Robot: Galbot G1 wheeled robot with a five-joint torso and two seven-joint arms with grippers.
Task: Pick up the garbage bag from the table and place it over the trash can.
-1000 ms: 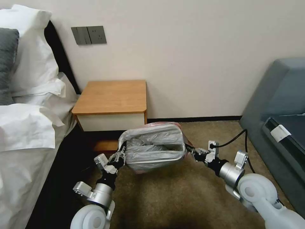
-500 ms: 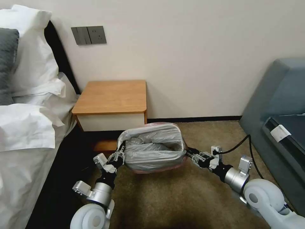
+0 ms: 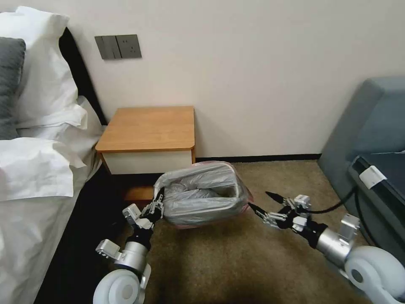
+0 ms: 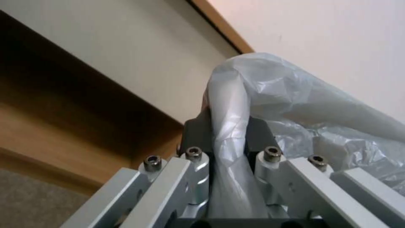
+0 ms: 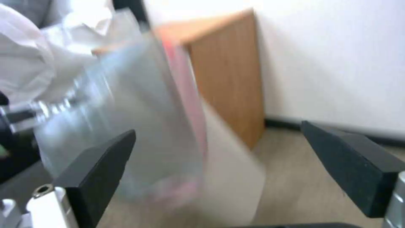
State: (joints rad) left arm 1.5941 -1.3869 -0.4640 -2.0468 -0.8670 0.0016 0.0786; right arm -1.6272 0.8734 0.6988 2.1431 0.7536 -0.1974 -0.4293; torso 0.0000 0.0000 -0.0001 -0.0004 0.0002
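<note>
The garbage bag [image 3: 198, 192], grey crinkled plastic with a pinkish-red rim, is draped over the trash can, held tilted above the carpet in front of the table [image 3: 147, 128]. My left gripper [image 3: 158, 203] is shut on the bag's left edge; the left wrist view shows the plastic [image 4: 230, 104] pinched between the dark fingers [image 4: 196, 129]. My right gripper [image 3: 261, 202] stands open just right of the bag, holding nothing. In the right wrist view, the bag [image 5: 139, 126] and the trash can's cream wall [image 5: 234, 171] lie beyond my open right gripper [image 5: 218, 129].
A bed with white pillows [image 3: 38, 160] fills the left side. A grey sofa [image 3: 371, 139] stands at the right, with a black cable [image 3: 333, 207] trailing from my right arm. Open carpet [image 3: 219, 261] lies in front of the bin. The wall is close behind the nightstand.
My right gripper has let go of the bag's right edge, opened, and drawn back to the right. The bag is still over the bin. My left gripper keeps its hold.
</note>
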